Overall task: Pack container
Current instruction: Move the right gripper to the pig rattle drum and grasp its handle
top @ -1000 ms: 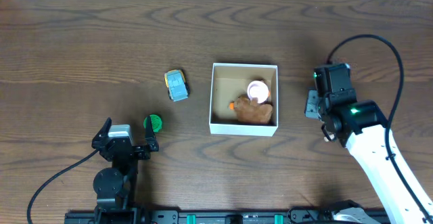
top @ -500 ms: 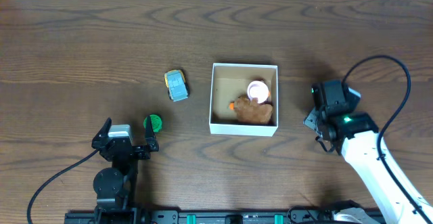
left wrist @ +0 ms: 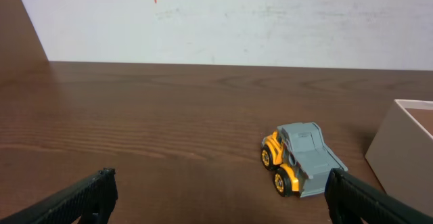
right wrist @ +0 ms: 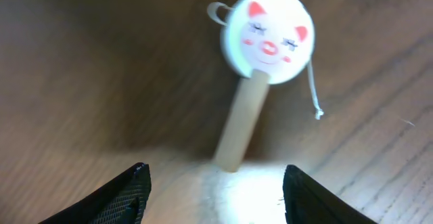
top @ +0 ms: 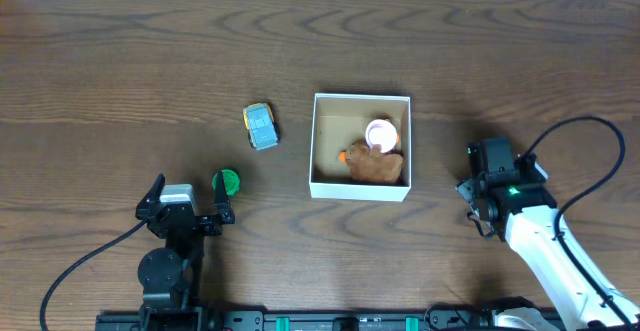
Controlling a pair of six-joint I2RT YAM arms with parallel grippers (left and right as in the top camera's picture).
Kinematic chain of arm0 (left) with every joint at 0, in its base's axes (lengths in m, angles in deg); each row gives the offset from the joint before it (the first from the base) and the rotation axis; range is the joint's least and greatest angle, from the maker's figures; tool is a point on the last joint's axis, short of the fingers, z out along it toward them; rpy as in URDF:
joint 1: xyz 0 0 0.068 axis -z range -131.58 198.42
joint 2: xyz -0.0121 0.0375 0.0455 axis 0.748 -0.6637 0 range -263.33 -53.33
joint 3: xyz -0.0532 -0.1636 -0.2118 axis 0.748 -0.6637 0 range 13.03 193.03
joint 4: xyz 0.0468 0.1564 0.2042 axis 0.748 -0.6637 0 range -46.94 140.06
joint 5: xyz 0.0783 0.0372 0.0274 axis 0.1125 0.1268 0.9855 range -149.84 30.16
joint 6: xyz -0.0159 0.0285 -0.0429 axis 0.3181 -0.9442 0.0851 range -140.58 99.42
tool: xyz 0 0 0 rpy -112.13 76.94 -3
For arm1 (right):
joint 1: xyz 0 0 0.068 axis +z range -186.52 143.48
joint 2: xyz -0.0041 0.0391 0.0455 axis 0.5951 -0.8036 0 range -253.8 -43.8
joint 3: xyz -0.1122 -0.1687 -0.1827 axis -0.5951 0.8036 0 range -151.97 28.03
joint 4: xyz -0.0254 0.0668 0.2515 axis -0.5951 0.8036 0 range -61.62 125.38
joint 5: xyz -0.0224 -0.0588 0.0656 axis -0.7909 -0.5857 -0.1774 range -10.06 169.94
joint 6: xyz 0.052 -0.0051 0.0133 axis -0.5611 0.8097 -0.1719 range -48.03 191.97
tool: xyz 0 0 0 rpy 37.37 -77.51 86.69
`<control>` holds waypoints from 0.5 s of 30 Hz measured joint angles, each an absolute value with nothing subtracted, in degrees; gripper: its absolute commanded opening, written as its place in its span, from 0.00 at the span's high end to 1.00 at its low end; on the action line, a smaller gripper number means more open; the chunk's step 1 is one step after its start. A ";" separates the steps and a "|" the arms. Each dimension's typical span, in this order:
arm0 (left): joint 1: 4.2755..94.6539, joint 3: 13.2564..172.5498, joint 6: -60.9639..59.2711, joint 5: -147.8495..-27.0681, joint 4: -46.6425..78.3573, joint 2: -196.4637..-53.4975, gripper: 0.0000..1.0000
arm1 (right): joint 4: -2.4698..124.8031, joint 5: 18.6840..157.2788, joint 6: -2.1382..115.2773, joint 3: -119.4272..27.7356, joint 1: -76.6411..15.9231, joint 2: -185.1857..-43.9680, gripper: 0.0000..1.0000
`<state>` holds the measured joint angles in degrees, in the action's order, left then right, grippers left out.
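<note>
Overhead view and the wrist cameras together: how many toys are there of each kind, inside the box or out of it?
Plush animal, brown, in the box: 1
Round pink-and-white piece, in the box: 1
Toy truck, on the table: 1
Green round piece, on the table: 1
Pig-face toy on a stick, seen only in the right wrist view: 1
Total: 5
</note>
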<state>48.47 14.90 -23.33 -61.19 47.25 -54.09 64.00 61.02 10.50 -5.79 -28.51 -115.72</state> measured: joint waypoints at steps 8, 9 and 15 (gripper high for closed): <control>48.47 14.90 -23.33 -61.16 47.28 -54.09 0.02 | 61.61 60.02 8.62 -3.39 -30.96 -115.72 0.30; 48.47 14.90 -23.33 -61.16 47.28 -54.09 0.02 | 61.42 59.88 8.46 -3.30 -31.35 -115.72 0.30; 48.47 14.90 -23.33 -61.16 47.25 -54.09 0.02 | 58.62 59.47 8.07 -1.64 -34.06 -115.75 0.32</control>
<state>48.47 14.90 -23.33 -61.16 47.25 -54.09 58.62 59.47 8.07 -1.64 -34.06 -115.75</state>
